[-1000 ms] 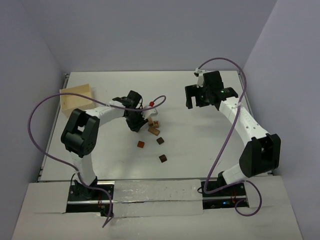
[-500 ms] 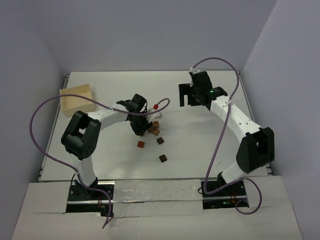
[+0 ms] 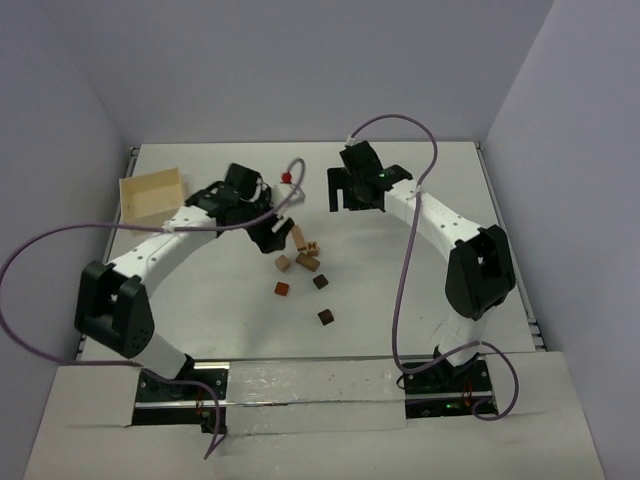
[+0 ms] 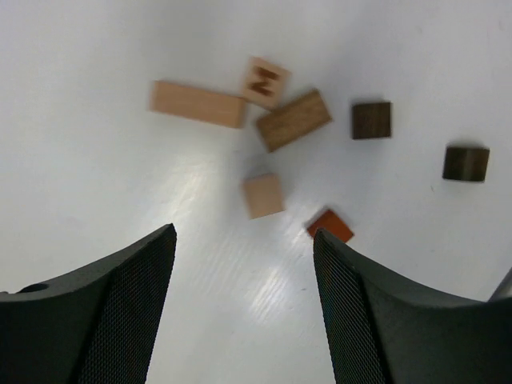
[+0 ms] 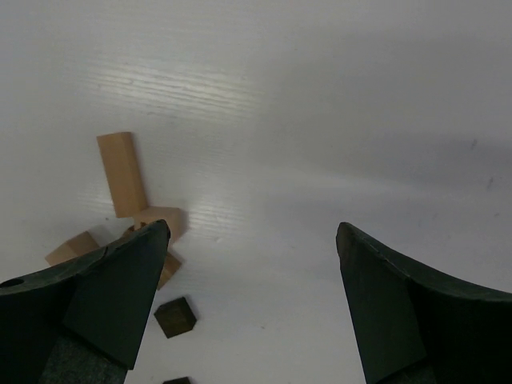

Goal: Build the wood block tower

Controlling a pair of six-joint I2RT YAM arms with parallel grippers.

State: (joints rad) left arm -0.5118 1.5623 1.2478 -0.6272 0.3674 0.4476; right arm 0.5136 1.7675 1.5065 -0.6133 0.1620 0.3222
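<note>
Left gripper has sprung apart (empty now); wood blocks lie just beyond.

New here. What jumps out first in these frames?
The wood blocks lie scattered flat in the middle, nothing stacked yet. The left gripper hangs open right above them; the right gripper, also open, is over the table beside them. A pale tan open box sits at the far left.
</note>
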